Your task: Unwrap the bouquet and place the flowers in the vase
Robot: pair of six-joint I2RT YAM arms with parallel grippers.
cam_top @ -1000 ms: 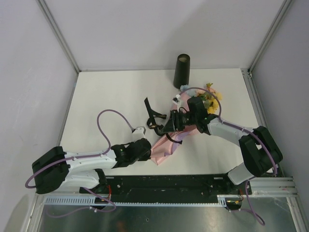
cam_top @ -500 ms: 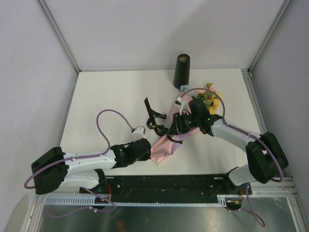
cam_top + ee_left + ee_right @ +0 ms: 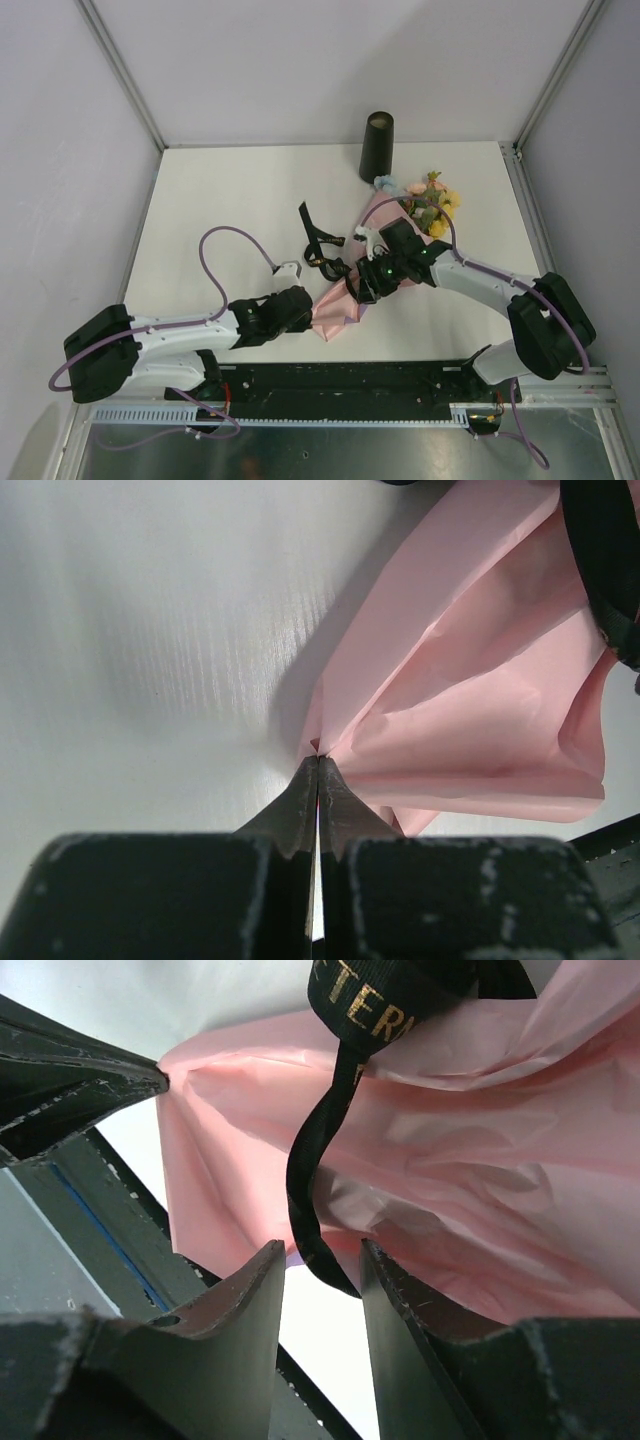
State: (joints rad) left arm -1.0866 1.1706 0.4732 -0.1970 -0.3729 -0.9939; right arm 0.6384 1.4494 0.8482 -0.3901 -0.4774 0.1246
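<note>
Meanwhile, the right tool has drawn back down the bouquet toward its narrow end, uncovering the flowers, which lie on the counter near the upright vase. Its jaws stand part-open, with a strand of black ribbon hanging between them, seemingly unclamped. The left tool stays pinched shut on a corner of the pink paper. With the wrap apparently still round the stems, unwrapping looks barely begun.
</note>
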